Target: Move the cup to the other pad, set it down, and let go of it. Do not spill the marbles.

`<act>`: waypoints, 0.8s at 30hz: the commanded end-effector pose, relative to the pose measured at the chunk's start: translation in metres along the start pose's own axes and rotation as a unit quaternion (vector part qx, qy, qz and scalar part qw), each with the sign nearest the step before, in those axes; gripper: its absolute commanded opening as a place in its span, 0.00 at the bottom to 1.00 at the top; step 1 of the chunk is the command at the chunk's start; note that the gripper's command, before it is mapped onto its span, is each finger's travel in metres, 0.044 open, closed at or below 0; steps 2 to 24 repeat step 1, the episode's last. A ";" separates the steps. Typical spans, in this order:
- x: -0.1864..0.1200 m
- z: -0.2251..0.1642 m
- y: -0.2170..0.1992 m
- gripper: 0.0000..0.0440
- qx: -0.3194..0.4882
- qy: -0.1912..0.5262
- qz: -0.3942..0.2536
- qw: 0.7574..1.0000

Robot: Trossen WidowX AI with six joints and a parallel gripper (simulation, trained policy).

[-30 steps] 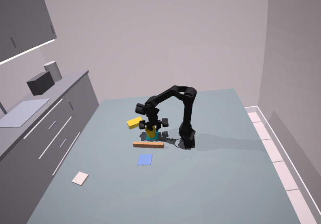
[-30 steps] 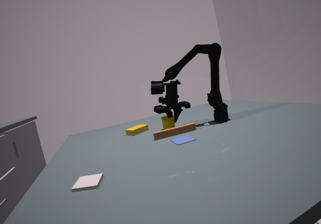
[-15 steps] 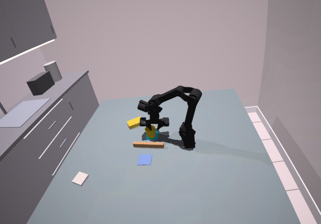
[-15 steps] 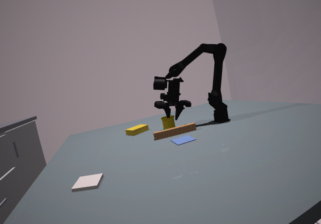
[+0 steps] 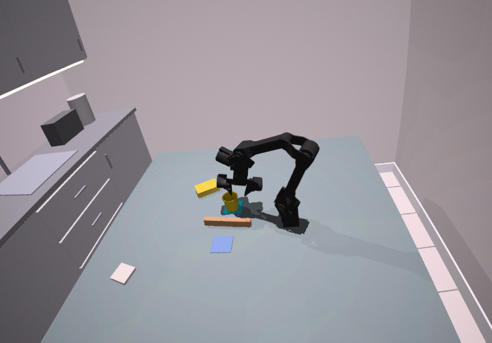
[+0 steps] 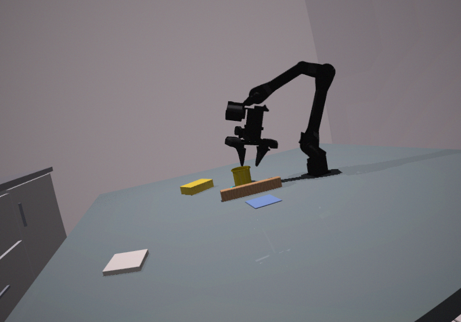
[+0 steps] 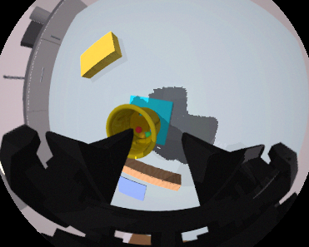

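The yellow cup (image 5: 231, 202) (image 6: 241, 176) (image 7: 152, 117) stands upright on the teal pad (image 5: 238, 212) (image 7: 166, 125). Marbles, among them a red one (image 7: 138, 130) and a green one (image 7: 147, 134), lie inside the cup. My gripper (image 5: 238, 194) (image 6: 249, 165) (image 7: 158, 135) is open and holds nothing. Its fingertips are just above the rim, with one tip over the cup and the other out to its side. The blue pad (image 5: 221, 244) (image 6: 263, 201) (image 7: 132, 188) lies bare on the near side of the wooden bar.
The wooden bar (image 5: 227, 222) (image 6: 251, 189) (image 7: 156, 175) lies between the two pads. A yellow block (image 5: 207, 187) (image 6: 196, 186) (image 7: 99, 55) lies behind and left of the cup. A pale square tile (image 5: 123, 273) (image 6: 126, 261) lies at the front left of the table.
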State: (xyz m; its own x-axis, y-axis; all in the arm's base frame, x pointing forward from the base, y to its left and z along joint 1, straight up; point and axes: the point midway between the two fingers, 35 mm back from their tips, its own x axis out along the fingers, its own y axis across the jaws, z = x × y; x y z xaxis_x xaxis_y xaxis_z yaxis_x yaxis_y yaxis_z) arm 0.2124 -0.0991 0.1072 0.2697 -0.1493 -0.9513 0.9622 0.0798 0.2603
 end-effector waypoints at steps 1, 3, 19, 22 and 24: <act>-0.013 0.005 0.002 0.66 0.008 -0.007 0.018 1.000; -0.013 0.005 0.002 0.66 0.008 -0.007 0.018 1.000; -0.013 0.005 0.002 0.66 0.008 -0.007 0.018 1.000; -0.013 0.005 0.002 0.66 0.008 -0.007 0.018 1.000; -0.013 0.005 0.002 0.66 0.008 -0.007 0.018 1.000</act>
